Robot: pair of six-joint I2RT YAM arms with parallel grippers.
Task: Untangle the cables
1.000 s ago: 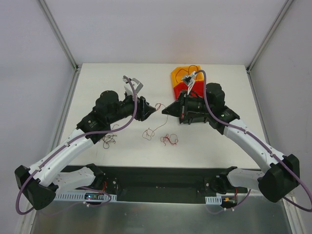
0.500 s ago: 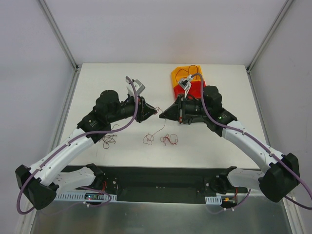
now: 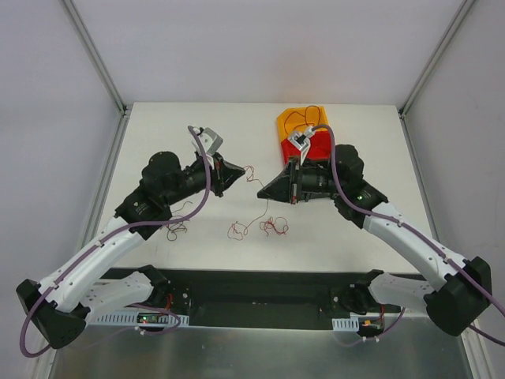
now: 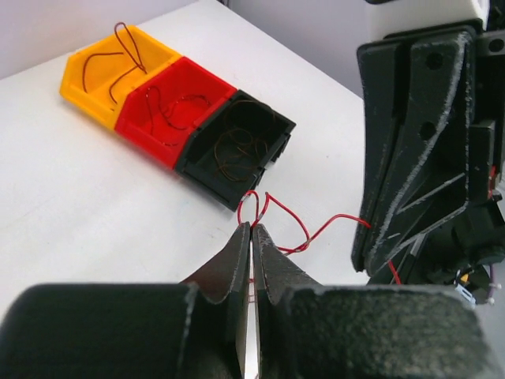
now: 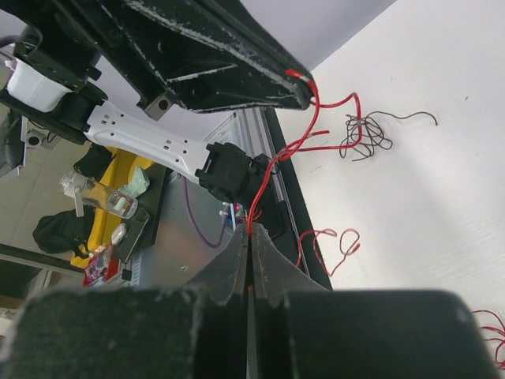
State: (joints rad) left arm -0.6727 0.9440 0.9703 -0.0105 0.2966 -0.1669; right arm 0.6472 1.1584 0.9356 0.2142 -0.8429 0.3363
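Note:
A thin red cable stretches between my two grippers above the table's middle. My left gripper is shut on one end of it; its own view shows the tips pinching the wire. My right gripper is shut on the same red cable, with its tips closed on the wire. A tail hangs down to a red curl in the air above the table. Another red cable lies on the table. A dark tangle lies under my left arm.
A row of small bins stands at the back right: orange, red and black, each with thin wires inside. In the top view the orange bin shows and my right arm covers the black one.
The grippers have pulled apart: the left one moved slightly up, the right one slightly nearer. The red cable between them is now drawn out longer.

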